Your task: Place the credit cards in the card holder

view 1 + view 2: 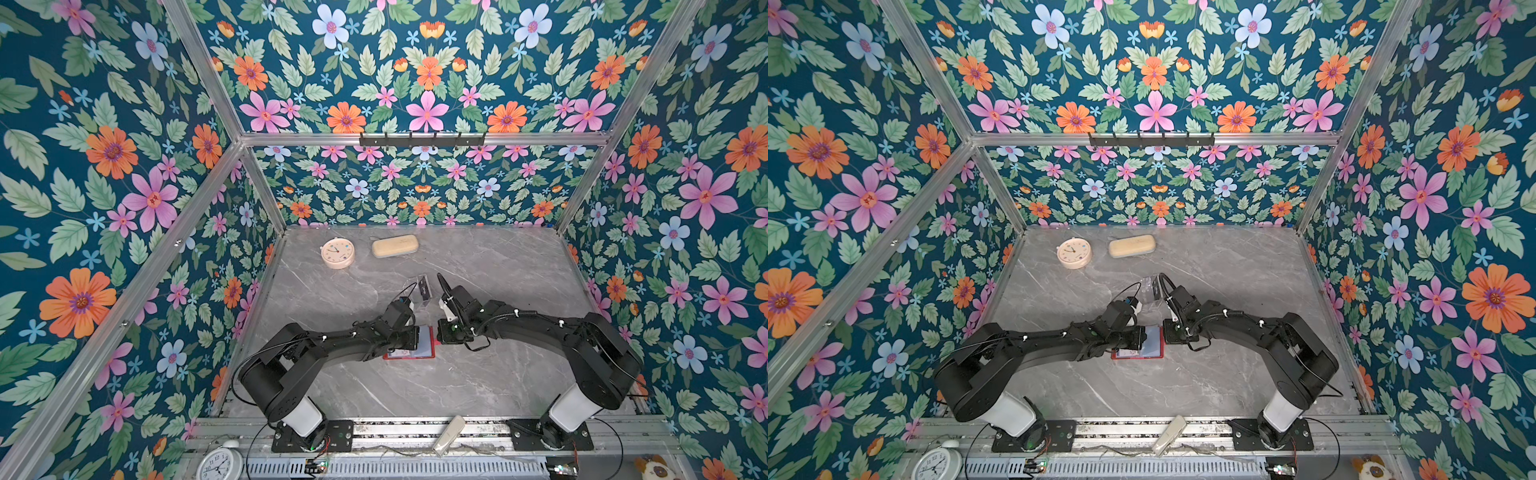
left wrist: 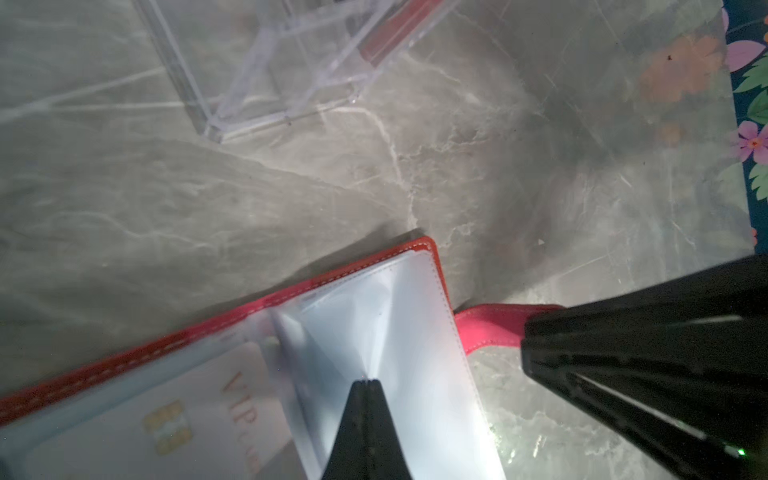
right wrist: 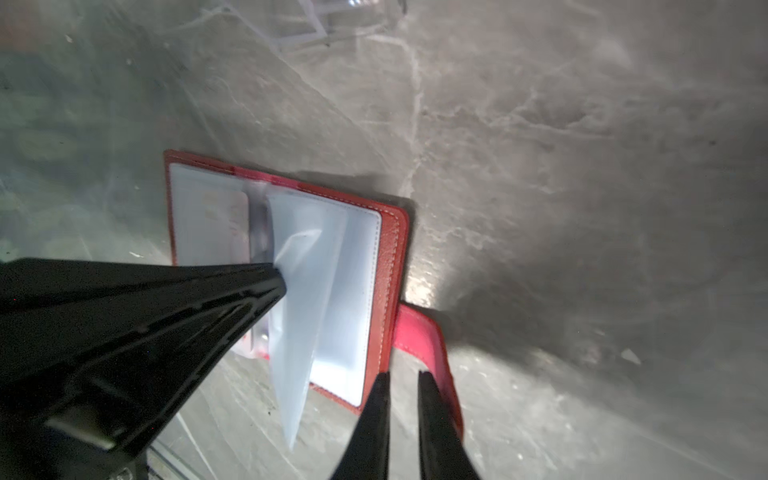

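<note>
Floral wallpaper (image 1: 415,83) all round and a grey marble worktop (image 1: 498,270), with a little clock (image 1: 337,252) and a beige case (image 1: 395,246) parked at the back, well away from the action. The red holder (image 3: 390,249) lies open flat in the middle of the worktop, right between the two arms, and it shows in both top views. The left gripper (image 2: 365,384) has its fingers pressed together on a clear sleeve (image 3: 307,291), and that page stands lifted off the rest. The right gripper (image 3: 402,374) sits at the holder's outer edge. Its fingers are only a sliver apart with bare worktop showing in the gap, and one tip is right on the pink strap (image 3: 419,332) that sticks out of the cover. I can't tell if it's actually pressing the strap down. As for the cards, a white card (image 2: 199,415) with a chip and "VIP" on it is tucked in the holder's other page. A dark card (image 1: 424,287) stands in a clear stand (image 1: 1148,293) just behind the holder, near both wrists. The left wrist view also catches a blurry red card (image 2: 388,31) inside that stand.
</note>
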You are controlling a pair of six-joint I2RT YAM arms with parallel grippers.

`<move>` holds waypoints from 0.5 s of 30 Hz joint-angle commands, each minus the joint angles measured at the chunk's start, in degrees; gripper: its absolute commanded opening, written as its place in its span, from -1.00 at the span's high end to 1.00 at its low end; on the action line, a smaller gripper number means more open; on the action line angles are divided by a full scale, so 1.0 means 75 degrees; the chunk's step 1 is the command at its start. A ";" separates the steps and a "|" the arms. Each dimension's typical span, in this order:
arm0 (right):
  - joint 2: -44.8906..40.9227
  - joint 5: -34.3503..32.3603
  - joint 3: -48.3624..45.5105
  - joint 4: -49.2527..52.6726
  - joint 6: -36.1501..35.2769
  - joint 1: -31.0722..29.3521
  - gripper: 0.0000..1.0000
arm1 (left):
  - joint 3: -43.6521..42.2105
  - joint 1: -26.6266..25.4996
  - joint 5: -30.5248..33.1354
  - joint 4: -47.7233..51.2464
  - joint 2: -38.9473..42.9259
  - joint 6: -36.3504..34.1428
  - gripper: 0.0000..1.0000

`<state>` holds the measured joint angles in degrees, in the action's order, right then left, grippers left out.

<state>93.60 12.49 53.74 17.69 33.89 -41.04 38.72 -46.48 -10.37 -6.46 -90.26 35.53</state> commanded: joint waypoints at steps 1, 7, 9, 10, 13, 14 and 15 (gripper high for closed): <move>0.0080 0.0287 0.0082 -0.0114 -0.0035 -0.0016 0.72 | -0.0048 -0.0002 0.0176 0.0001 0.0115 -0.0040 1.00; 0.0609 0.0691 0.0368 -0.0251 -0.0089 -0.0157 0.77 | -0.0112 -0.0004 0.0199 -0.0076 0.0175 -0.0018 1.00; 0.0774 0.0678 0.0472 -0.0238 -0.0078 -0.0200 0.77 | -0.0124 -0.0002 0.0188 -0.0109 0.0195 0.0003 1.00; 0.0834 0.0689 0.0515 -0.0241 -0.0068 -0.0214 0.77 | -0.0140 -0.0002 0.0197 -0.0122 0.0190 -0.0001 1.00; 0.1050 0.0731 0.0665 -0.0215 -0.0036 -0.0243 0.76 | -0.0170 -0.0002 0.0177 -0.0167 0.0216 0.0015 1.00; 0.1086 0.0760 0.0692 -0.0235 -0.0031 -0.0254 0.74 | -0.0178 -0.0002 0.0164 -0.0170 0.0221 0.0011 1.00; 0.1107 0.0780 0.0704 -0.0289 -0.0030 -0.0269 0.71 | -0.0190 -0.0002 0.0154 -0.0170 0.0229 0.0010 1.00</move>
<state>101.38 17.61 58.41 16.29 33.82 -42.83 37.41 -46.48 -9.19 -7.16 -88.99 35.62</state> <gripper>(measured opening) 0.137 0.053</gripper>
